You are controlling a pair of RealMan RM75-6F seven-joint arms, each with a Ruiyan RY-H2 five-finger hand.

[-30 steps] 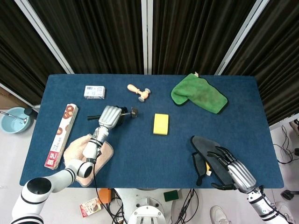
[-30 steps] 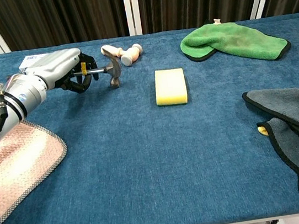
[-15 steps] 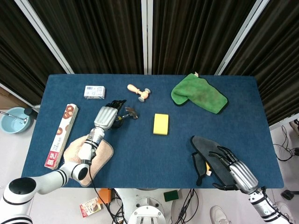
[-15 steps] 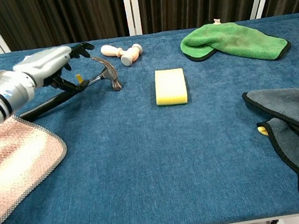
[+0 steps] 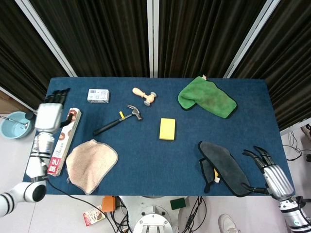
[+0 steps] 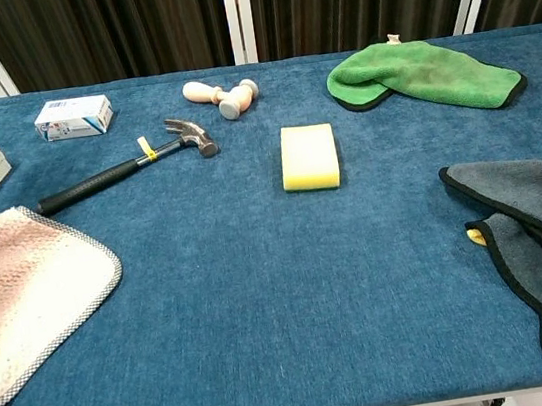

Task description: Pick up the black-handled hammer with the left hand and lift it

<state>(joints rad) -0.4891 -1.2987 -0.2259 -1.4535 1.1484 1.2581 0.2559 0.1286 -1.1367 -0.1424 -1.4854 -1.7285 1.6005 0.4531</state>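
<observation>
The black-handled hammer lies flat on the blue table, its steel head toward the back right and a yellow tag on the shaft; the chest view shows the hammer at left centre. My left hand hangs open over the table's left edge, above the long box and well to the left of the hammer, holding nothing. My right hand is open at the front right corner, beside the grey cloth. Neither hand appears in the chest view.
A long snack box and a pink cloth lie at the left. A white carton, a wooden mallet, a yellow sponge, a green cloth and a grey cloth are spread around.
My left hand has let go of the hammer and drawn back to the left edge. The hammer now lies flat on the table. My right hand has slid off the grey cloth toward the corner.
</observation>
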